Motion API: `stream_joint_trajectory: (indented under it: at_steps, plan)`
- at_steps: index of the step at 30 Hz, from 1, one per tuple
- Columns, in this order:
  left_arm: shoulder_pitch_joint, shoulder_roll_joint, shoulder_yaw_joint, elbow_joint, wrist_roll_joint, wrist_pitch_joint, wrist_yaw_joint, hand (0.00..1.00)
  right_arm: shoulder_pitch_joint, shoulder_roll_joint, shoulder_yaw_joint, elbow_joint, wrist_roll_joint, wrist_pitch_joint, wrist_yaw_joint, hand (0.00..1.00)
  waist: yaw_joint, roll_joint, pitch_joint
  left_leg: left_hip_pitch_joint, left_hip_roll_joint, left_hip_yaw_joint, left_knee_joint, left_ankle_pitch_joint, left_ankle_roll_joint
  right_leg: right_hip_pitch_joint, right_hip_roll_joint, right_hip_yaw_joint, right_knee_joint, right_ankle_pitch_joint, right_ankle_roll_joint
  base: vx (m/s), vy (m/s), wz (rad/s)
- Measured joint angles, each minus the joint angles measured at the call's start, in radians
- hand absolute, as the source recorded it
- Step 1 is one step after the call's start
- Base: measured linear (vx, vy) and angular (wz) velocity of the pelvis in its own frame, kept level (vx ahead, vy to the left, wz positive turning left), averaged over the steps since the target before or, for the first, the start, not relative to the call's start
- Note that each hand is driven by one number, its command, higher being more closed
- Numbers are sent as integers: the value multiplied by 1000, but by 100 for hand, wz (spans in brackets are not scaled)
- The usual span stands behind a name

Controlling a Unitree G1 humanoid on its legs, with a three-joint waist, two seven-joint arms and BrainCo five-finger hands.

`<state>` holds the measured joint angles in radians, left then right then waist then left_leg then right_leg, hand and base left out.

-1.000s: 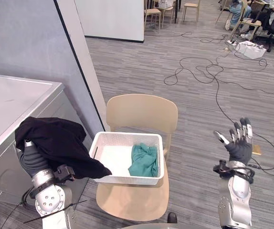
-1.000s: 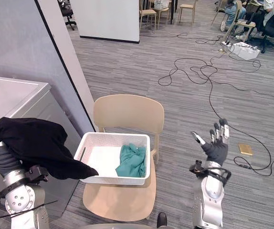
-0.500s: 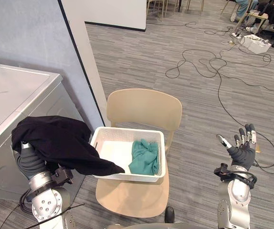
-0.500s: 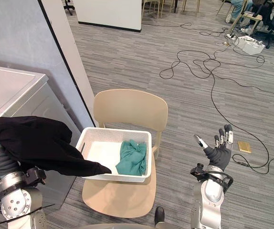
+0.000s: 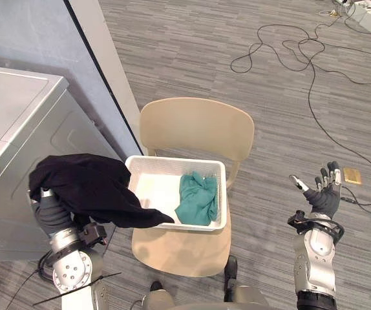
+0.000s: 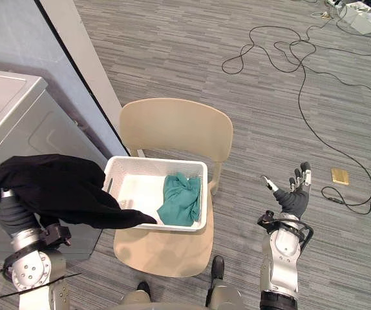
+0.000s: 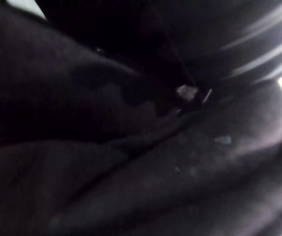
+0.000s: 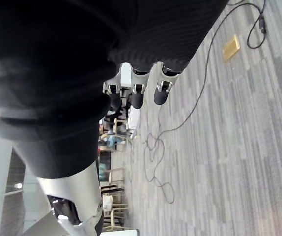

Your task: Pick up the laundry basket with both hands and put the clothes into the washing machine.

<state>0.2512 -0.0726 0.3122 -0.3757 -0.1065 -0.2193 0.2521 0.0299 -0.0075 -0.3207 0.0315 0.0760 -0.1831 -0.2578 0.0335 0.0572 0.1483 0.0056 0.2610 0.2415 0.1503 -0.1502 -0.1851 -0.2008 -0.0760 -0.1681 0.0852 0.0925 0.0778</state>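
The job in hand appears to be getting the black garment [image 5: 85, 190] into the washing machine [image 5: 11, 110], which stands just beside the robot's left. The garment is draped over the left hand [image 5: 51, 216], and whether that hand grips the cloth or only carries it cannot be told. One end trails down across the near corner of the white basket [image 5: 172, 159], which sits on the chair [image 5: 195, 126] with a green cloth [image 5: 197, 199] inside. To do this well, the arm should probably lift enough for the trailing end to clear the basket rim before swinging toward the machine, so that the basket is not dragged off the seat. The machine's opening cannot be made out from here. The right hand [image 5: 323, 194] is raised well away to the right, its fingers [image 8: 136, 88] straight, spread and holding nothing. The head views give the whole layout. The left wrist view adds dark folds pressed close. The right wrist view looks past the straight fingers to a small tan block [image 8: 231, 47] on the floor.
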Motion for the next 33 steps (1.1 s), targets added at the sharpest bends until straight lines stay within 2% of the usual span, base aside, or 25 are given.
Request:
stream_joint_trajectory:
  at_steps: [2, 5, 6, 7, 8, 9, 10, 11, 12, 13, 14, 16, 18, 20, 21, 22, 23, 24, 25, 26, 27, 28, 29, 30, 33]
  plan:
    - [-24, -1, -7, 22, 0, 4, 8, 100, -4, -1, 1, 1, -8, 5, -1, 0, -7, 0, 35, 22, -7, -1, 46, -3, 5, -2, -18, -16, 73, -2, 2, -26, 34, -20]
    - [-46, 2, -46, 31, 3, 4, 12, 100, -2, 0, 4, 1, -10, 8, -4, 0, -16, 0, 43, 29, -57, 10, 106, -45, 58, -39, -75, -22, 174, -10, 0, -84, 126, -24]
    - [-76, 7, -64, 33, 5, 5, 12, 100, -3, 6, 8, 2, -11, 16, -5, 0, -21, -20, 55, -1, -94, 15, 179, -59, 85, -49, -108, -8, 188, -2, 2, -132, 178, -21]
    - [-87, 6, -74, 33, 6, 6, 11, 100, -2, 12, 10, 4, -10, 21, -3, 0, -17, -28, 59, -40, -107, 15, 221, -64, 87, -37, -122, 6, 150, 17, 24, -196, 212, -29]
    - [-101, -3, -84, 24, 20, 2, 11, 100, -16, 22, 13, -7, -8, 28, -3, 0, 1, 2, 66, -46, -88, 27, 219, -121, 122, -68, -134, 3, 338, -116, 47, -177, 169, -23]
    - [-105, 2, -89, 29, 23, 1, 11, 100, -15, 31, 26, -2, -8, 29, -4, 0, 4, -10, 72, -34, -98, 34, 242, -142, 129, -92, -163, 4, 526, -204, 46, -156, 121, 1]
    - [-88, -4, -103, 36, 22, 9, 14, 100, 6, 38, 66, 3, -9, 37, 1, 0, 8, -37, 70, -57, -117, 22, 316, -146, 142, -79, -200, 21, 747, -278, 59, -95, 9, 44]
    - [-61, -1, -109, 35, 21, 13, 14, 100, 17, 40, 97, 3, -10, 37, 6, 0, 10, -43, 67, -66, -126, 2, 352, -152, 152, -46, -198, 25, 845, -293, 74, -81, -24, 63]
    - [-37, 1, -118, 37, 21, 16, 13, 100, 18, 41, 124, 8, -10, 37, 13, 0, 15, -53, 58, -81, -138, -21, 373, -152, 152, -11, -183, 46, 883, -311, 98, -129, -80, 73]
    - [-25, 2, -124, 48, 20, 16, 17, 100, 6, 35, 146, 22, -14, 36, 22, 0, 40, -71, 43, -122, -154, -50, 397, -152, 152, 43, -152, 93, 807, -401, 133, -121, -107, 62]
    - [-25, 2, -122, 57, 21, 16, 19, 100, -7, 30, 150, 34, -18, 35, 22, 0, 49, -73, 40, -141, -158, -59, 404, -152, 152, 61, -144, 98, 765, -442, 130, -126, -139, 56]
    - [-23, 2, -122, 96, 21, 24, 40, 100, -59, -4, 170, 101, -15, 35, 18, 0, 91, -70, 36, -197, -157, -71, 410, -129, 146, 83, -128, 60, 648, -520, 42, -126, -132, 17]
    - [-7, 3, -121, 111, 18, 35, 56, 100, -96, -29, 194, 173, -6, 36, 18, 0, 96, -61, 31, -209, -146, -77, 365, -83, 131, 107, -102, 26, 568, -525, 30, -224, -215, 14]
    - [20, 3, -123, 111, -1, 35, 60, 100, -102, -48, 204, 223, -6, 36, 18, 0, 90, -38, 18, -219, -97, -56, 333, -35, 109, 151, -54, -29, 456, -497, -16, -183, -172, 26]
    - [21, 3, -120, 111, -2, 35, 61, 100, -105, -52, 202, 237, -6, 36, 18, 0, 90, -36, 17, -221, -85, -40, 326, -13, 112, 164, -40, -44, 431, -486, -28, -178, -145, 37]
    - [27, 3, -119, 110, -8, 35, 62, 100, -105, -64, 192, 258, -6, 38, 18, 0, 85, -40, 13, -214, -78, -22, 272, 62, 117, 188, -30, -81, 378, -453, -51, -182, -139, 44]
    - [26, 3, -118, 110, -9, 35, 60, 100, -105, -66, 186, 260, -6, 38, 18, 0, 84, -47, 10, -211, -80, -22, 237, 101, 111, 191, -34, -90, 354, -442, -65, -220, -197, 70]
    - [35, 3, -117, 110, -9, 35, 58, 100, -105, -74, 170, 260, -6, 39, 18, 0, 73, -52, -7, -205, -94, -41, 149, 177, 84, 200, -33, -128, 296, -418, -82, -143, -132, 55]
    - [41, 2, -115, 110, -9, 34, 57, 100, -109, -80, 166, 262, -6, 38, 18, 0, 63, -43, -14, -214, -84, -45, 158, 165, 91, 203, -24, -152, 270, -398, -90, -171, -136, 60]
    - [46, 2, -107, 111, -9, 34, 57, 100, -114, -90, 159, 275, -6, 38, 18, 0, 60, -36, -15, -221, -60, -37, 271, 114, 135, 215, -19, -186, 244, -380, -110, -160, -81, 51]
    - [49, 1, -107, 111, -9, 34, 56, 100, -103, -101, 159, 284, -6, 39, 18, 0, 57, -32, -19, -206, -31, -31, 389, 58, 158, 226, -22, -221, 240, -369, -124, -158, -68, 49]
    - [51, 1, -108, 111, -9, 33, 55, 100, -98, -103, 157, 285, -7, 40, 18, 0, 53, -30, -21, -193, -16, -29, 432, 42, 164, 233, -24, -243, 237, -367, -127, -173, -37, 77]
    - [54, 1, -114, 120, -9, 33, 54, 100, -82, -108, 141, 285, -9, 40, 19, 0, 32, -20, -43, -157, 29, -15, 508, 22, 182, 236, -35, -303, 236, -366, -128, -129, 4, 83]
    - [50, 1, -120, 130, -8, 33, 53, 100, -69, -108, 129, 285, -9, 40, 19, 0, 23, -12, -57, -140, 50, -8, 521, 21, 184, 234, -42, -331, 241, -366, -128, -127, 51, 128]
    - [40, 1, -161, 171, -7, 34, 51, 100, 8, -108, 54, 280, -13, 43, 16, 0, -24, 13, -95, -83, 111, 20, 486, 38, 167, 230, -111, -500, 298, -366, -128, -53, 162, 176]
